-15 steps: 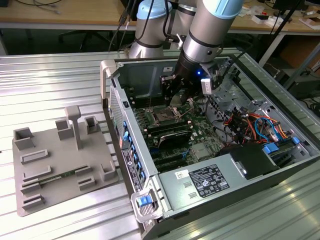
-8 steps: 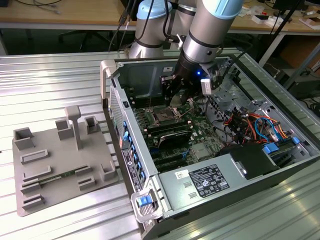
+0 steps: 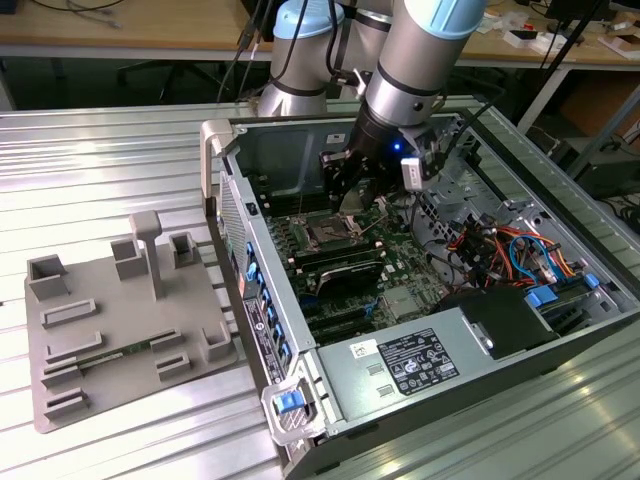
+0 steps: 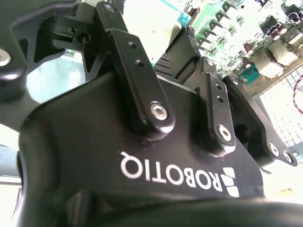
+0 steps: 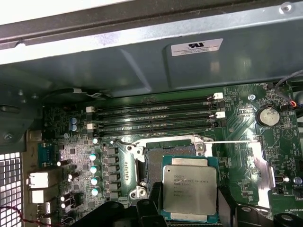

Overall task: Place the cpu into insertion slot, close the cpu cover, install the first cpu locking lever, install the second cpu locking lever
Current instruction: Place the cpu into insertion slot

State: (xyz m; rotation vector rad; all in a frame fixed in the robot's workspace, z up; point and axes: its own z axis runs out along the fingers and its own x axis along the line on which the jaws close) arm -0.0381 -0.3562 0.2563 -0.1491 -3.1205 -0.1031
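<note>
The cpu [image 5: 190, 189] is held above the green board [image 5: 246, 123], inside the open computer case [image 3: 290, 150], and is not yet seated. In the first wrist view it is seen over one side of the insertion slot [image 5: 152, 166], part of whose dark interior is left uncovered. From here, a skewed or offset descent is judged the main risk. A corner could be caught on the slot's metal rim, or the contacts inside could be bent if the chip is pressed down while tilted. A slip could also be caused by so thin a hold on the edges. The memory slots [image 5: 156, 118] lie just beyond the slot and are not touched. The jaws are clenched narrowly on the cpu, which is gripped by two opposite edges, with dark finger parts seen at either side of it. Nothing else appears to be touched by them.
</note>
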